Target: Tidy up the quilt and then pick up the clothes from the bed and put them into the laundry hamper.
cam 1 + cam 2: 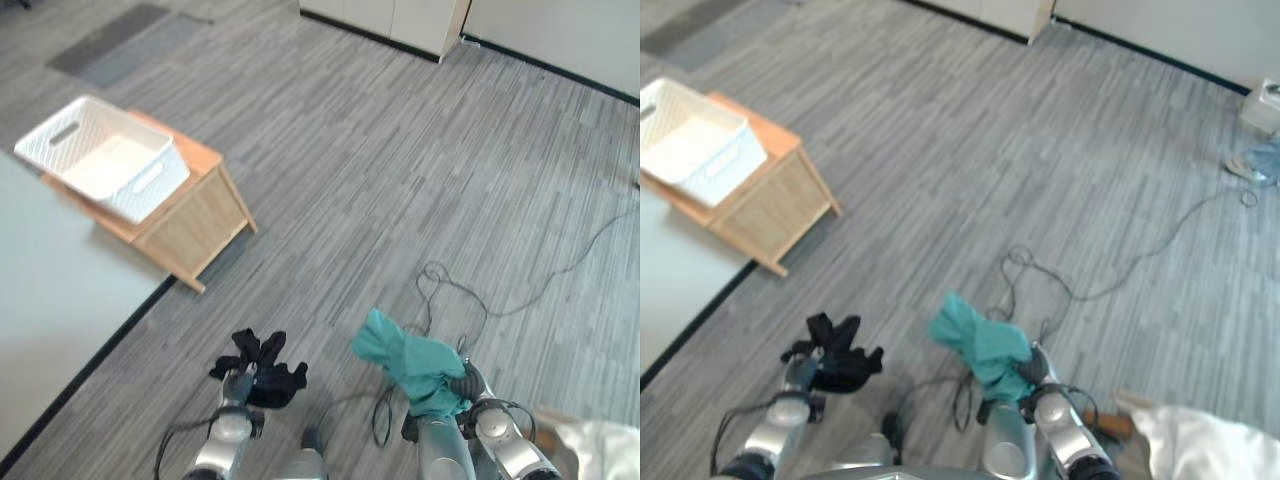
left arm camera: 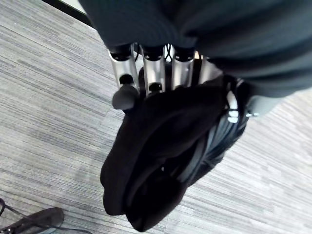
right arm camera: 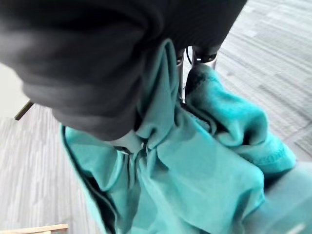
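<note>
Left robot hand curled round a bundle of black clothing, silver fingers pressed into the top of the cloth, the rest of it hanging below in dark folds. Seen from the head, same left robot hand low and well short of the white laundry hamper, black clothing bunched just above and beside it, held clear of the grey plank floor. Right robot hand closed on a teal garment; in the wrist view only a short length of silver finger visible where the teal garment wraps over it, cloth gathered in thick folds under the dark ribbed cover. Teal garment farther from the hamper than the black clothing, on the side away from it, also held off the floor. Hamper itself a slotted white basket with handle cut-outs, sitting on a low wooden stand, well apart from both robot hands. Pale flat surface with a dark edge just beside the stand, on the near side of the hamper. Pale fabric lying far from the hamper, beyond the right robot hand. Cream cabinet against the far wall, across the floor from the hamper.
</note>
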Controlling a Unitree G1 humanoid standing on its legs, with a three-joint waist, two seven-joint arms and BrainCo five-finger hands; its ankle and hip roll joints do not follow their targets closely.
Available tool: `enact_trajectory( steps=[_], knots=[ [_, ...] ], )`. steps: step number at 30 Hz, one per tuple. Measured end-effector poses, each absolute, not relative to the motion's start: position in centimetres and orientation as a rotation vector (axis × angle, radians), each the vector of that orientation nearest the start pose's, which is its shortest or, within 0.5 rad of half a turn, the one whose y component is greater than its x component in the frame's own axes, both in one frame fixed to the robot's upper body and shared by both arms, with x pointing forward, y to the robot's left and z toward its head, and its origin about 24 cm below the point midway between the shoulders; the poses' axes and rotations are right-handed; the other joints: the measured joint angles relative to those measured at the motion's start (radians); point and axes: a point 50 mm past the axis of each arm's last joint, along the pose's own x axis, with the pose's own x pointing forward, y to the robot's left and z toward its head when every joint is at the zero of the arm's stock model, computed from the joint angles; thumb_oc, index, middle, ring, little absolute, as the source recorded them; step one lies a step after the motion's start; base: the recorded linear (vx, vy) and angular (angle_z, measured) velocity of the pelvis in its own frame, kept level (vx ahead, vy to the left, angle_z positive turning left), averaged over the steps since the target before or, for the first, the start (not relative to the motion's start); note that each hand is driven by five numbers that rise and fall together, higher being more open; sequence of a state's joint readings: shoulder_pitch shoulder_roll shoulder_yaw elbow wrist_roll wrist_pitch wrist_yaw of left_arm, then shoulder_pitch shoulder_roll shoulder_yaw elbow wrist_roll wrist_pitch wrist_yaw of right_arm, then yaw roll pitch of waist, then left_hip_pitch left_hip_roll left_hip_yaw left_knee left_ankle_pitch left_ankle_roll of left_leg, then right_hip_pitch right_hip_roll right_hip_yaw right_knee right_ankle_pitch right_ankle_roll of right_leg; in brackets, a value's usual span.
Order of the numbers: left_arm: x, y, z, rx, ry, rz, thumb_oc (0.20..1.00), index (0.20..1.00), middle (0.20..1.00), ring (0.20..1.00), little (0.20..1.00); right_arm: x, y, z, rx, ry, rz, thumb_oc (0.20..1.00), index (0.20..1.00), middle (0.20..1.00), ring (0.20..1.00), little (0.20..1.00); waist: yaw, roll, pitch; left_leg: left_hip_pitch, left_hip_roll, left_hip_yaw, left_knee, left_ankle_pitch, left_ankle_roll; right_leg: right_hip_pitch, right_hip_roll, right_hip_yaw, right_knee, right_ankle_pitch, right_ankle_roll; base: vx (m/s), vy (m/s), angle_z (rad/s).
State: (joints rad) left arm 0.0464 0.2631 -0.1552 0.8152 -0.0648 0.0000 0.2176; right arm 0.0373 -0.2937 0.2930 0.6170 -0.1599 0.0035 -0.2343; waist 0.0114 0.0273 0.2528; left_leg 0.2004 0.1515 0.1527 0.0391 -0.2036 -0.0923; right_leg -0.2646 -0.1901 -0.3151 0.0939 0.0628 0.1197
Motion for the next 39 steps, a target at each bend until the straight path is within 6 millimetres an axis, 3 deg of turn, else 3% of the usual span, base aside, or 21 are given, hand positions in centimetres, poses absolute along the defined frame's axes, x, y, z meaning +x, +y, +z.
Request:
enact_trajectory(
  steps=[1,4,5,8,10,12,13,14,15,17,19,21,22,26,27,29,32,33,34,36,39],
  knots=[
    [15.0,22.7,-12.5,0.325,0.86,0.2,0.2,0.2,0.2,0.2,0.2,18.8,-20.6,-9.6,-0.61,0.633,0.013,0.2,0.2,0.2,0.2,0.2,-0.001,-0.003,0.008,-0.128,0.061,-0.018,0.322,0.0,-0.023,0.037,0.035,-0.001,0.037,-0.001,-0.003,0.77,-0.519,0.7],
    [15.2,21.9,-11.9,0.296,0.805,0.166,0.2,0.2,0.2,0.2,0.2,19.1,-23.0,-8.5,-0.648,0.609,-0.038,0.2,0.2,0.2,0.2,0.2,0.085,0.0,0.025,-0.513,0.146,-0.114,0.984,0.16,0.022,0.142,0.11,-0.024,0.021,-0.03,-0.137,0.46,-0.223,0.24],
    [15.3,22.0,-11.9,0.306,0.804,0.158,0.2,0.2,0.2,0.2,0.2,19.1,-23.5,-8.5,-0.66,0.614,-0.047,0.2,0.2,0.2,0.2,0.2,0.098,-0.019,0.036,-0.557,0.138,-0.088,1.013,0.134,0.027,0.163,0.111,-0.021,0.005,-0.014,-0.159,0.6,0.065,-0.28],
    [15.2,22.4,-11.9,0.32,0.817,0.164,0.2,0.2,0.2,0.2,0.2,20.7,-23.1,-7.7,-0.654,0.563,-0.058,0.2,0.2,0.2,0.2,0.2,0.118,-0.068,0.057,-0.607,0.063,0.038,0.692,0.102,0.026,0.32,0.128,-0.04,-0.12,-0.053,-0.141,0.69,0.174,-0.04],
    [16.4,21.9,-11.3,0.317,0.772,0.144,0.2,0.2,0.2,0.2,0.2,21.0,-22.8,-7.5,-0.656,0.552,-0.045,0.2,0.2,0.2,0.2,0.2,0.142,-0.083,0.068,-0.578,0.007,0.175,0.26,0.172,0.056,0.409,0.124,-0.061,-0.179,-0.048,-0.095,0.63,0.219,-0.2],
    [16.4,21.9,-11.4,0.318,0.773,0.144,0.2,0.2,0.2,0.2,0.2,21.2,-22.4,-7.5,-0.657,0.543,-0.026,0.2,0.2,0.2,0.2,0.2,0.13,-0.071,0.066,-0.569,-0.006,0.283,0.099,0.23,0.054,0.468,0.124,-0.092,-0.176,-0.083,-0.046,0.49,0.167,0.02],
    [16.3,21.8,-11.4,0.319,0.777,0.14,0.2,0.2,0.2,0.2,0.2,20.3,-22.2,-8.2,-0.655,0.575,-0.014,0.2,0.2,0.2,0.2,0.2,0.133,-0.062,0.054,-0.544,-0.004,0.425,-0.008,0.28,0.101,0.557,0.134,-0.151,-0.176,-0.132,0.012,0.87,0.296,0.06],
    [16.1,21.8,-11.5,0.318,0.782,0.143,0.2,0.2,0.2,0.2,0.2,20.1,-22.1,-8.4,-0.654,0.585,-0.011,0.2,0.2,0.2,0.2,0.2,0.135,-0.062,0.042,-0.54,0.009,0.469,-0.003,0.253,0.106,0.585,0.14,-0.173,-0.176,-0.156,0.006,0.71,0.247,-0.07],
    [15.6,22.6,-11.8,0.321,0.809,0.17,0.2,0.2,0.2,0.2,0.2,20.1,-21.3,-8.7,-0.644,0.589,0.006,0.2,0.2,0.2,0.2,0.2,0.139,-0.085,0.033,-0.53,-0.001,0.492,0.071,0.285,0.204,0.618,0.133,-0.183,-0.171,-0.176,-0.012,0.48,0.226,0.06],
    [16.2,24.0,-11.7,0.328,0.833,0.222,0.2,0.2,0.2,0.2,0.2,19.7,-19.4,-9.4,-0.635,0.596,0.078,0.2,0.2,0.2,0.2,0.2,0.128,-0.156,0.011,-0.499,-0.06,0.463,0.116,0.259,0.249,0.577,0.047,-0.175,0.044,-0.144,-0.021,0.46,0.221,0.47],
    [17.3,23.9,-11.3,0.339,0.807,0.213,0.2,0.2,0.2,0.2,0.2,18.6,-18.6,-10.3,-0.607,0.633,0.092,0.2,0.2,0.2,0.2,0.2,0.13,-0.167,0.008,-0.415,-0.101,0.393,0.084,0.232,0.264,0.464,-0.028,-0.123,0.434,-0.141,0.074,0.51,0.19,1.0],
    [18.3,24.1,-10.6,0.357,0.769,0.219,0.2,0.2,0.2,0.2,0.2,18.7,-17.8,-10.4,-0.583,0.632,0.098,0.2,0.2,0.2,0.2,0.2,0.127,-0.164,0.017,-0.353,-0.116,0.326,0.072,0.195,0.263,0.317,-0.02,-0.037,0.67,-0.135,0.097,0.55,0.116,1.0],
    [18.9,24.1,-10.3,0.36,0.756,0.232,0.2,0.2,0.2,0.2,0.2,19.8,-17.6,-9.6,-0.578,0.586,0.093,0.2,0.2,0.2,0.2,0.2,0.129,-0.123,0.038,-0.297,-0.14,0.213,0.031,0.168,0.247,0.185,0.028,0.015,0.754,-0.17,0.056,0.61,-0.048,1.43],
    [20.6,23.0,-9.4,0.34,0.681,0.228,0.2,0.2,0.2,0.2,0.2,21.2,-18.5,-8.5,-0.59,0.537,0.067,0.2,0.2,0.2,0.2,0.2,0.101,-0.056,0.071,-0.188,-0.16,0.015,-0.037,0.145,0.189,0.002,0.084,0.0,0.518,-0.239,-0.03,0.63,-0.15,1.83],
    [20.7,22.7,-9.4,0.34,0.676,0.223,0.2,0.2,0.2,0.2,0.2,20.9,-19.3,-8.5,-0.599,0.542,0.053,0.2,0.2,0.2,0.2,0.2,0.072,-0.058,0.063,-0.14,-0.173,-0.062,-0.07,0.143,0.196,-0.001,0.064,-0.017,0.17,-0.224,-0.026,0.83,-0.253,2.55],
    [19.7,23.3,-10.1,0.349,0.719,0.24,0.2,0.2,0.2,0.2,0.2,21.0,-19.4,-8.4,-0.6,0.538,0.05,0.2,0.2,0.2,0.2,0.2,0.082,-0.07,0.048,-0.097,-0.187,-0.154,-0.075,0.085,0.146,-0.033,0.024,0.075,-0.078,-0.172,0.005,0.98,-0.36,1.97],
    [17.9,24.2,-11.2,0.381,0.795,0.262,0.2,0.2,0.2,0.2,0.2,20.0,-19.3,-9.3,-0.6,0.585,0.073,0.2,0.2,0.2,0.2,0.2,0.067,-0.056,0.042,-0.02,-0.154,-0.288,0.002,0.004,0.101,0.023,-0.019,0.133,-0.147,-0.078,0.003,0.5,-0.312,1.86],
    [17.8,24.6,-11.1,0.384,0.796,0.273,0.2,0.2,0.2,0.2,0.2,19.3,-18.9,-9.9,-0.595,0.618,0.096,0.2,0.2,0.2,0.2,0.2,0.061,-0.087,0.035,-0.023,-0.157,-0.277,0.083,-0.035,0.053,0.05,-0.025,0.128,-0.112,-0.057,-0.015,0.39,-0.363,1.77],
    [16.9,24.7,-11.6,0.381,0.823,0.282,0.2,0.2,0.2,0.2,0.2,19.1,-18.9,-10.1,-0.594,0.632,0.1,0.2,0.2,0.2,0.2,0.2,0.077,-0.092,0.03,-0.064,-0.143,-0.256,0.206,-0.061,0.017,0.087,-0.028,0.15,-0.085,0.065,-0.013,0.37,-0.502,1.52],
    [15.7,23.1,-12.3,0.322,0.839,0.275,0.2,0.2,0.2,0.2,0.2,20.1,-20.0,-9.3,-0.634,0.608,0.087,0.2,0.2,0.2,0.2,0.2,0.099,-0.068,0.025,-0.322,-0.032,-0.175,0.708,0.009,0.019,0.117,0.027,0.074,0.01,0.041,-0.072,0.29,-0.384,1.31],
    [14.4,22.9,-12.8,0.306,0.868,0.269,0.2,0.2,0.2,0.2,0.2,21.8,-21.4,-7.9,-0.662,0.552,0.05,0.2,0.2,0.2,0.2,0.2,0.124,-0.106,0.046,-0.478,0.044,0.112,0.575,-0.014,0.031,0.288,0.085,-0.035,-0.164,0.03,-0.092,0.45,-0.204,0.88]
  ],
)
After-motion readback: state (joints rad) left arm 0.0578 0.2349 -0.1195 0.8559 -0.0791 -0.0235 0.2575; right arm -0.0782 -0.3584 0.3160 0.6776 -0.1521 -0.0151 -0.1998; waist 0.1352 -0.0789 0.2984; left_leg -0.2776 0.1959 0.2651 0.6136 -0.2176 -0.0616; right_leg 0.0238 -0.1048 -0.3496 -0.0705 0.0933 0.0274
